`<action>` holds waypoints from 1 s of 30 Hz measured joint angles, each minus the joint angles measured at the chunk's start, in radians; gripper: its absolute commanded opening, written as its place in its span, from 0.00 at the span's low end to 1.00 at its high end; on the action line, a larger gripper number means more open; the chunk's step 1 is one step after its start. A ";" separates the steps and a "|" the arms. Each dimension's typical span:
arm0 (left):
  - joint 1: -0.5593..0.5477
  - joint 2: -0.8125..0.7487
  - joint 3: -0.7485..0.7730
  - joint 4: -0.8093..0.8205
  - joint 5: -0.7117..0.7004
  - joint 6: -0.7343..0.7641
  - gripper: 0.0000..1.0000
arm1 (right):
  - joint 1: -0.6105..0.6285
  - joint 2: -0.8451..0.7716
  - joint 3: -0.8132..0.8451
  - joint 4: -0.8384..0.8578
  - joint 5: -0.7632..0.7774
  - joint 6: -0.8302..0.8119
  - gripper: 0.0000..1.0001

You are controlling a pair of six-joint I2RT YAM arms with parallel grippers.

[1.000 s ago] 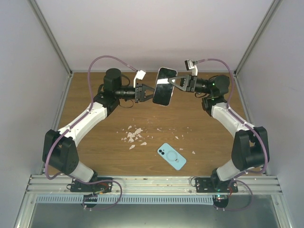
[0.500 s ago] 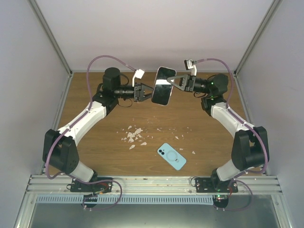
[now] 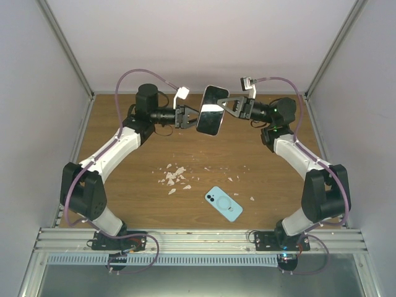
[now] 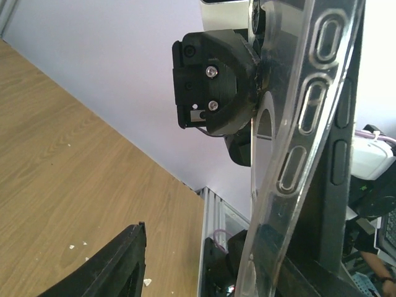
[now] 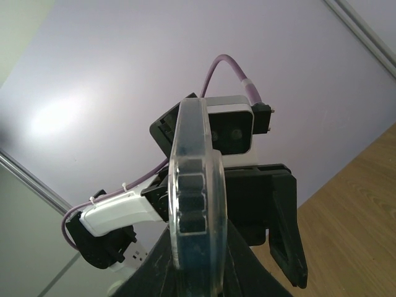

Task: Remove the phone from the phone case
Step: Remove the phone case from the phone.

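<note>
Phone case [image 5: 197, 204], phone [image 3: 215, 99] inside: right gripper [image 3: 223, 106] clamps it; left gripper [image 3: 195, 120] agape beside it. I'd close left, peel slowly.

Phone case [image 3: 210, 111], held aloft: I read a clear rim and a dark face. Slab [image 3: 223, 203], near centre: light blue with a white ring. Table [image 3: 124, 185]: brown woodgrain. Flecks [image 3: 174, 176]: white. Arms [image 3: 111, 154]: white with black joints. Cables [image 3: 142, 74]: purple.

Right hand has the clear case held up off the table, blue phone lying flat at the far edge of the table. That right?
Not quite. The right hand does hold the clear case up off the table, but the blue phone lies flat toward the near edge, between the two arm bases, not at the far edge. The top external view shows it.
</note>
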 measured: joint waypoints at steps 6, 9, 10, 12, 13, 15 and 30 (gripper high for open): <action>0.000 0.011 0.004 0.018 0.036 -0.026 0.49 | 0.004 0.000 -0.011 0.026 0.007 0.011 0.01; 0.000 0.015 0.004 0.021 0.043 -0.032 0.47 | 0.006 0.003 -0.018 0.033 0.010 0.019 0.00; 0.000 0.015 0.004 0.020 0.044 -0.034 0.45 | 0.007 0.006 -0.019 0.036 0.011 0.023 0.00; 0.000 0.015 0.004 0.019 0.043 -0.035 0.35 | 0.008 0.011 -0.019 0.039 0.014 0.024 0.00; 0.000 0.015 0.004 0.018 0.043 -0.036 0.30 | 0.008 0.013 -0.018 0.037 0.015 0.023 0.00; 0.000 0.015 0.002 0.017 0.040 -0.043 0.20 | 0.008 0.016 -0.016 0.018 0.018 0.013 0.01; 0.017 -0.010 -0.153 0.131 -0.080 -0.229 0.00 | -0.045 0.101 0.232 -0.561 -0.031 -0.378 0.78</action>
